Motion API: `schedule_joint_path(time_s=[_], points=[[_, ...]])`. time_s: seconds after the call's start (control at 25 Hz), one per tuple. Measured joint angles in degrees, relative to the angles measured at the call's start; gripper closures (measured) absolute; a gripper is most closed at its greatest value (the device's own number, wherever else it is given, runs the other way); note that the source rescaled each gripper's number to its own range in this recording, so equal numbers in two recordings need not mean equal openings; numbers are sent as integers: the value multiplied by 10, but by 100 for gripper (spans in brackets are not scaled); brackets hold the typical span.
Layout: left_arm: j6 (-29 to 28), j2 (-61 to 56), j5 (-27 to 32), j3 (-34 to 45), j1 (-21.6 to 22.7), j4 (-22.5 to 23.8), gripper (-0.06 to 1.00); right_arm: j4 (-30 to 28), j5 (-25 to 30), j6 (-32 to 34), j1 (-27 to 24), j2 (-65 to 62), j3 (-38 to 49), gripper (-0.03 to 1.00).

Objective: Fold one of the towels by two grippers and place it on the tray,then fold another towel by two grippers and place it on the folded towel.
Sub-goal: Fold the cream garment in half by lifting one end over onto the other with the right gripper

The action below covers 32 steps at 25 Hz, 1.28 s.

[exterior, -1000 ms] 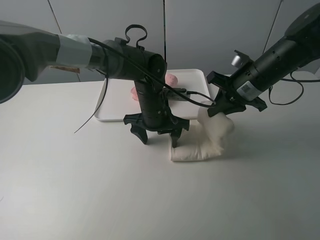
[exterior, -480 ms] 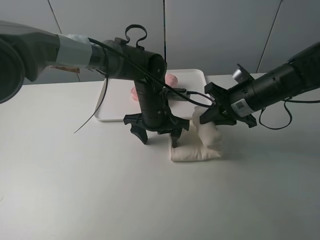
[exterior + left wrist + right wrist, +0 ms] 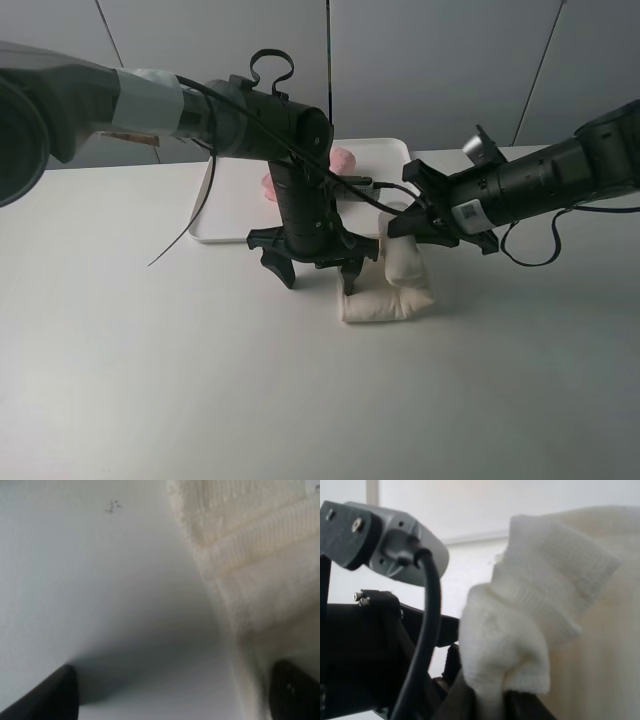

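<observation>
Nearest the camera, the cream towel [image 3: 392, 293] lies on the white table [image 3: 150, 380], right of centre. Its lower part rests flat with its long axis running left to right, while its right-hand portion is lifted into an upright fold that rises toward the far side. The left gripper [image 3: 318, 273] points straight down at the towel's left edge with its jaws spread wide and holding nothing; one fingertip stands on or just at the cloth's left end, the other over bare table. The left wrist view shows the towel's hem beside that finger.

Just beyond, the right gripper [image 3: 405, 222] reaches in from the right, its arm nearly level, and is clamped on the raised top edge of the cream towel; the right wrist view shows cloth bunched between its fingers [image 3: 465, 700].

Farther back, the white tray [image 3: 225, 215] lies with its long axis left to right, mostly behind the left arm. The pink towel [image 3: 342, 158] sits on it, only partly visible.
</observation>
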Motion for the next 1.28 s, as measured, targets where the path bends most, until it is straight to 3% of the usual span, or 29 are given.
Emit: schedule_joint_path(time_s=[0.24,0.56,0.84,1.08,1.28], points=[[0,0,0,0,0,-1,-5,4,-24,-15,12,5,0,87],[5,0,1,0,1,-13,-5,23,-6,-35,15,51,0,87],[37,0,11,0,22,-91,-5,77,10,-82,15,52,0,87],[53,-5,20,0,40,-102,-5,79,10,-96,15,52,0,56],[79,-32,51,-38,64,-95,-5,81,12,-96,16,52,0,53]])
